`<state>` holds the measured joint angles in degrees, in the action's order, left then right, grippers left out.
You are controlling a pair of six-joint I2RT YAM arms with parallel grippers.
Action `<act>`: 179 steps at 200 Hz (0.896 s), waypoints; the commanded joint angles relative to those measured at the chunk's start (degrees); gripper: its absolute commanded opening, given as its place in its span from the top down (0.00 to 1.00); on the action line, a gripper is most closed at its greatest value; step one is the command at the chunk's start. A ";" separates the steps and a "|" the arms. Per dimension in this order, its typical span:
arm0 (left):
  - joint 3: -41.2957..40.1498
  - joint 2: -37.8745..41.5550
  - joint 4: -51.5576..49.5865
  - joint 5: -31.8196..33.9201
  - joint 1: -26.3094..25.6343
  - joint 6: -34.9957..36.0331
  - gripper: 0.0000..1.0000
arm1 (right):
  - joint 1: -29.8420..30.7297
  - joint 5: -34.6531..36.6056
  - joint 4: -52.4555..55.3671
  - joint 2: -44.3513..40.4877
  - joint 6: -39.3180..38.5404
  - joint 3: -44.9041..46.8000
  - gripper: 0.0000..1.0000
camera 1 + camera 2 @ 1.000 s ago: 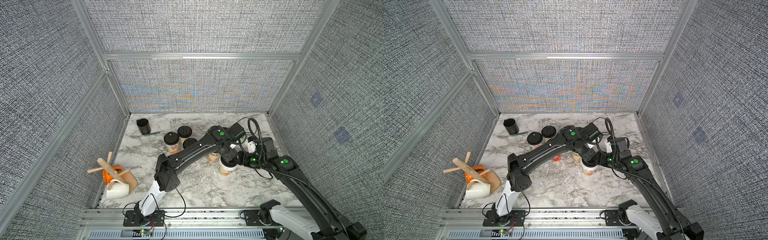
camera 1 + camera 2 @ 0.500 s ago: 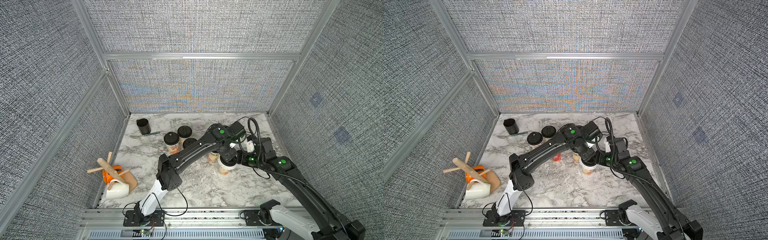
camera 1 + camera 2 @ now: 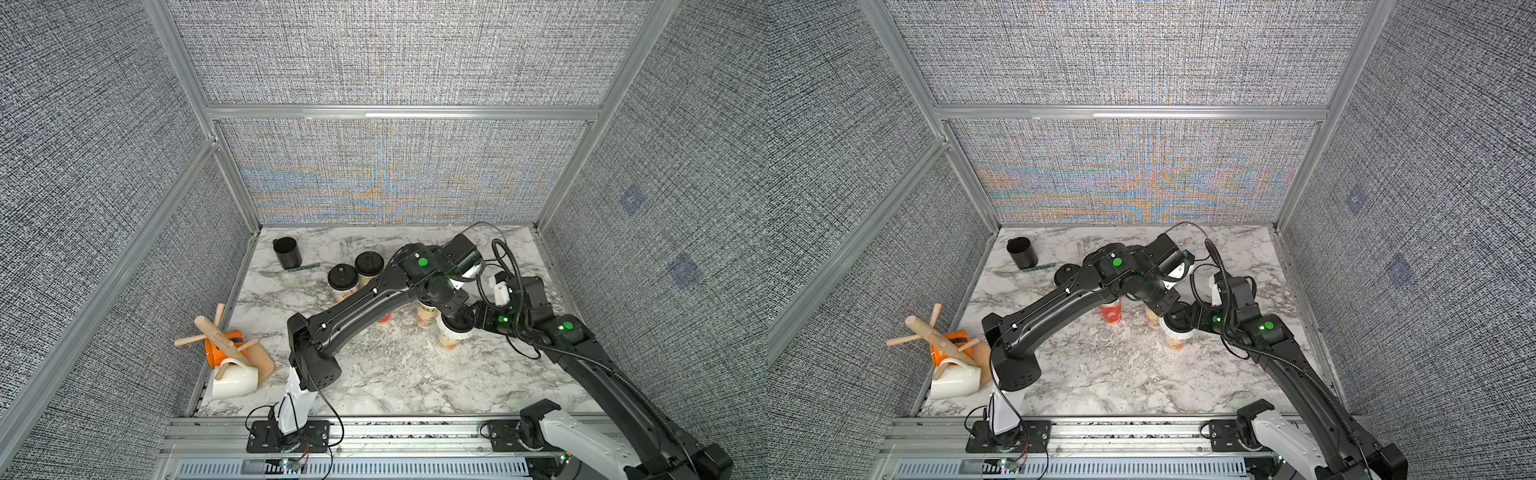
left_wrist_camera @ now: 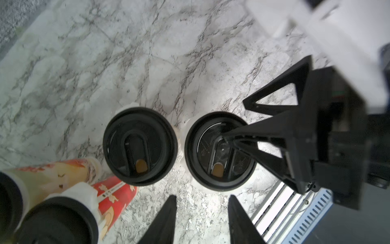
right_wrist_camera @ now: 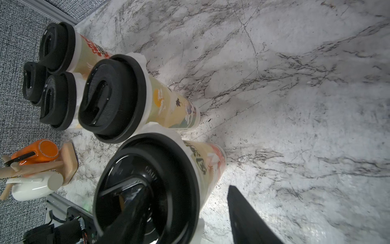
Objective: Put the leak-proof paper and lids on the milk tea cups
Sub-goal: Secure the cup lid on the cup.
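Both extended inward: left gripper [image 4: 202, 197], right gripper [image 4: 234, 120] at same cup [image 3: 449, 341].

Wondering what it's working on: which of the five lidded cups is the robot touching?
The cup nearest the front edge, right of the other four. Only its black lid has the right tool resting on it.

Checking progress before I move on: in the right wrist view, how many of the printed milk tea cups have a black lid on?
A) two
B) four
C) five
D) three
C: the right wrist view shows five black lids, one on top of each milk tea cup, and white leak-proof paper sticks out under the nearer ones.
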<state>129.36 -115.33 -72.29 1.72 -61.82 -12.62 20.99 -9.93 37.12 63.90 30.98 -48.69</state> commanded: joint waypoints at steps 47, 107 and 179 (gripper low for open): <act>-6.75 3.40 3.37 6.97 0.51 -15.01 0.71 | 0.00 3.37 6.38 0.57 -1.72 0.52 0.41; -8.74 1.60 5.30 -0.64 0.87 -20.73 0.71 | 0.07 2.60 6.29 0.70 -2.59 0.28 0.42; -14.17 0.98 6.60 -1.20 0.92 -24.61 0.75 | 0.20 2.14 6.21 1.13 -3.48 0.26 0.43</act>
<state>116.20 -114.63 -66.26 0.95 -60.88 -35.88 21.32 -10.57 36.84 64.34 29.12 -48.80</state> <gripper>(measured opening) 0.253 0.576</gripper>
